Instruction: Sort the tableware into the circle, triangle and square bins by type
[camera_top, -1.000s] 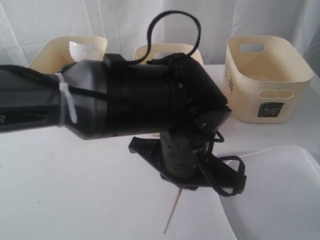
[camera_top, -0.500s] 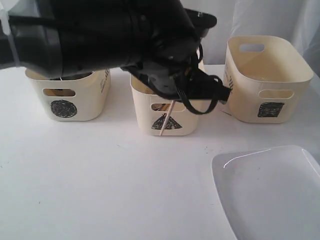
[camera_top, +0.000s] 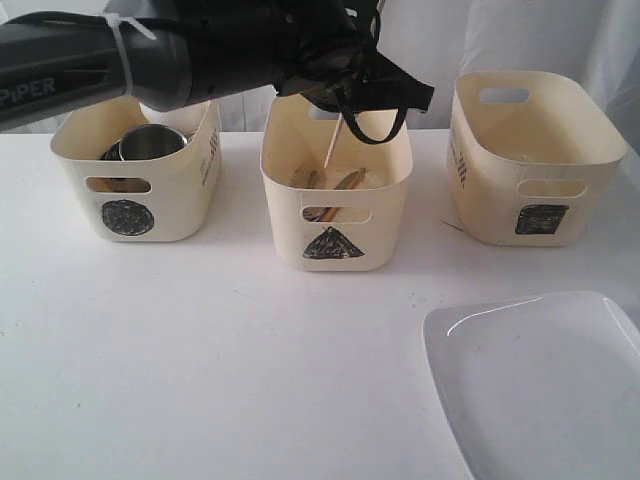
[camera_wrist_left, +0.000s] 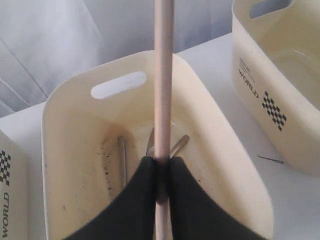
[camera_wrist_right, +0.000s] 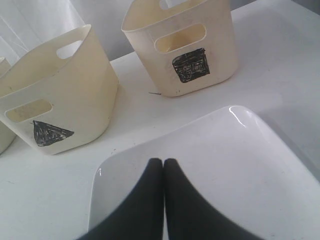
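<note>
Exterior view: the left arm (camera_top: 150, 55) reaches across above the bins. The left gripper (camera_top: 350, 95) hangs over the triangle bin (camera_top: 385, 215), its fingers buried in black cabling, so the grip cannot be read from here. A wooden chopstick (camera_top: 332, 145) sticks down out of it, tilted, with its lower end inside the triangle bin's rim, above steel cutlery (camera_top: 340, 180) lying on the bin floor. Whether the tip touches the cutlery, cannot tell. The circle bin (camera_top: 175, 205) stands left of the triangle bin, a steel mug (camera_top: 150, 143) inside it. The square bin (camera_top: 495, 190) stands right of the triangle bin. The white squarish plate (camera_top: 540, 390) lies flat on the table (camera_top: 200, 350), in front of the triangle bin and to its right, well apart.

Left wrist view: the black fingers (camera_wrist_left: 135, 200) are pinched narrow on the wooden chopstick (camera_wrist_left: 163, 75), with the shaft running between them and out over the triangle bin's (camera_wrist_left: 70, 165) open top. Steel cutlery (camera_wrist_left: 122, 160) lies on that bin's floor under the shaft. The square bin (camera_wrist_left: 280, 95) stands beside the triangle bin, apart from it, and a thin dark sliver (camera_wrist_left: 270, 159) lies on the table between the two bins, just by the square bin.

Right wrist view: the right gripper (camera_wrist_right: 163, 164) has its fingers pressed together with nothing between them, over the white squarish plate (camera_wrist_right: 240, 165). No contact with the plate. The triangle bin (camera_wrist_right: 75, 100) is beyond the plate, and the square bin (camera_wrist_right: 220, 50) is beside the triangle bin.
</note>
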